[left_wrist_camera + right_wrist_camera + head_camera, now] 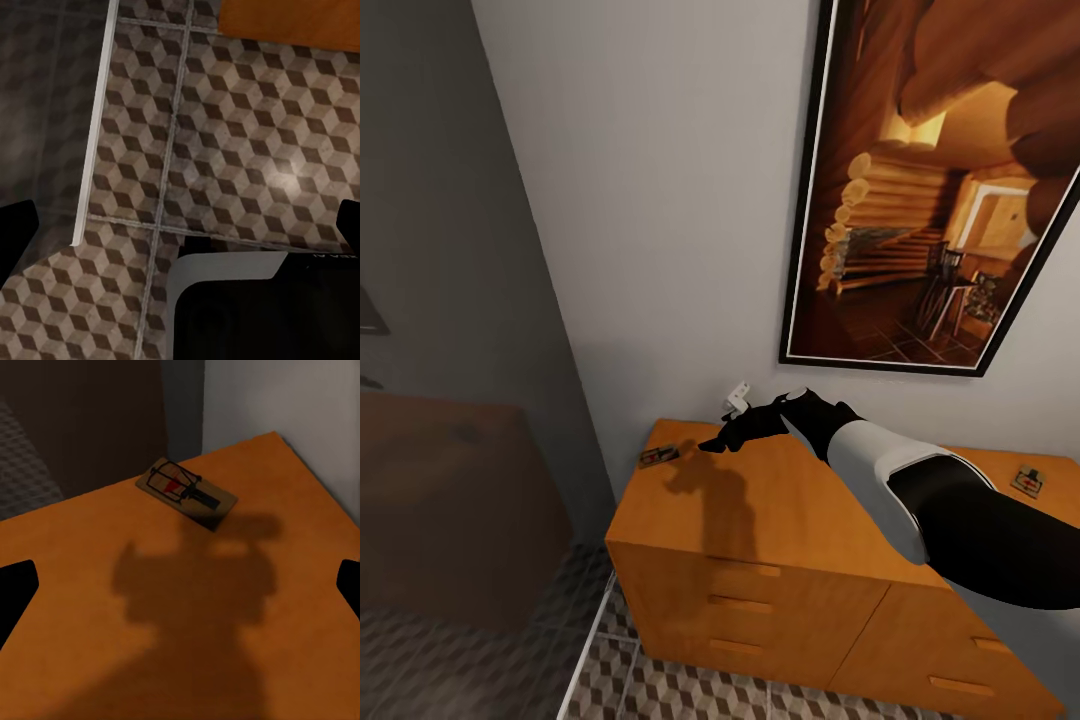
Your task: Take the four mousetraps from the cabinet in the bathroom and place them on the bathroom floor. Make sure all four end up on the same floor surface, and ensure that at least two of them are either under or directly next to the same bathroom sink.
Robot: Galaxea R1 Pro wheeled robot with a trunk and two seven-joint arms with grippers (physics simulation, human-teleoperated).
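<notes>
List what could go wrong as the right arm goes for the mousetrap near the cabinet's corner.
1. The mousetrap lies close to the corner of the cabinet; a nudge from the right gripper could push it over the edge.
2. It is thin and flat on the top, so the open fingers may slide over it instead of gripping.

The right arm [920,500] is glossy black with a white forearm shell and a black claw [712,445].

Right arm [920,500] reaches over the orange cabinet [790,560], right gripper [712,445] hovering just beside a mousetrap [658,457] near the top's left corner, second mousetrap [1028,481] far right, framed picture [940,190] on wall.
</notes>
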